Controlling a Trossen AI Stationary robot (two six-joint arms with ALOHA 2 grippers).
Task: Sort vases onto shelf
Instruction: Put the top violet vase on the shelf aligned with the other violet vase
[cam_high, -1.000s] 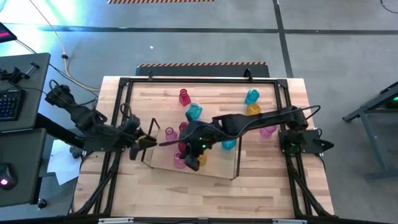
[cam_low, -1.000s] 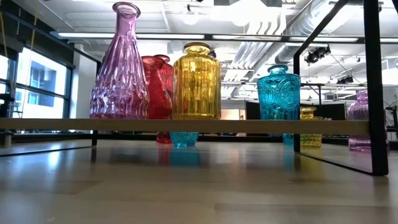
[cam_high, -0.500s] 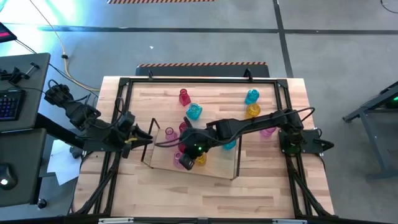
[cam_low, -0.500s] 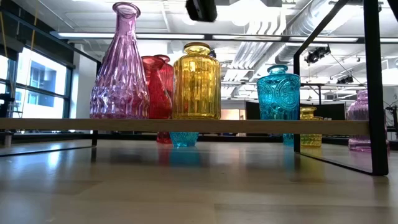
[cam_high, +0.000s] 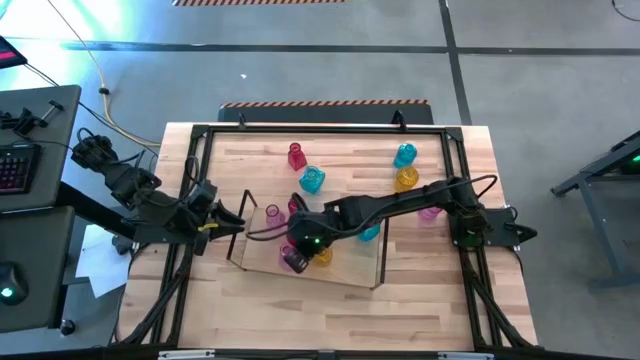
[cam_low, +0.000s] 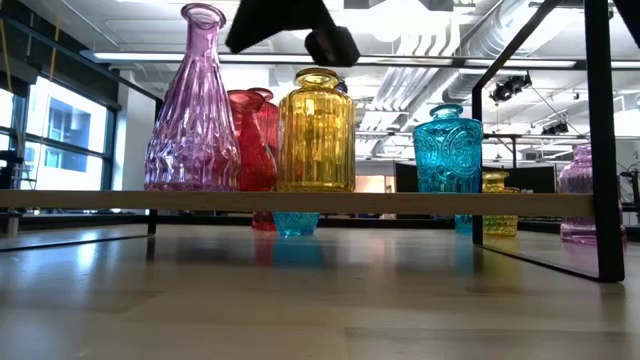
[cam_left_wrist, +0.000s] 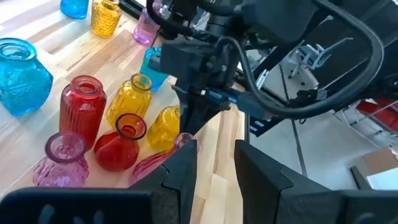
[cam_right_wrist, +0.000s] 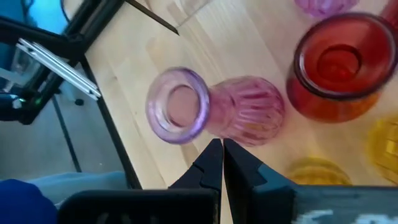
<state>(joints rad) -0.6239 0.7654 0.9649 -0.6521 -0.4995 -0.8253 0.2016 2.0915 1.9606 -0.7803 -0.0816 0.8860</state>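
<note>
The shelf (cam_high: 350, 268) lies near the table's middle. A tall pink vase (cam_low: 193, 110), a red one (cam_low: 255, 140), a yellow one (cam_low: 316, 130) and a cyan one (cam_low: 447, 150) stand on it. More vases stand on the table behind, among them a red (cam_high: 296, 155) and a cyan (cam_high: 313, 179). My right gripper (cam_right_wrist: 217, 152) is shut and slants down over the shelf's near left part (cam_high: 298, 250), close to the tall pink vase (cam_right_wrist: 211, 112). My left gripper (cam_left_wrist: 217, 168) stands open at the shelf's left end (cam_high: 232, 222), nothing between its fingers. My right gripper's shut fingertips (cam_right_wrist: 210, 155) stand right beside the tall pink vase's shoulder (cam_right_wrist: 239, 134), coming slanting from above and from the right. Whether they touch the glass I cannot tell. The vase stands upright on the shelf.
The shelf's dark end frames (cam_low: 600, 140) rise at both short ends. A black metal frame (cam_high: 320, 128) runs around the table top. A cyan (cam_high: 404, 154), a yellow (cam_high: 406, 177) and a pink vase (cam_high: 431, 211) stand at the far right. Bare wood lies near the front edge (cam_high: 330, 315).
My right gripper has come down toward the vases on the shelf and rolled at the wrist, staying shut. In the low view it has dropped into the picture from above. The vases have not moved.
</note>
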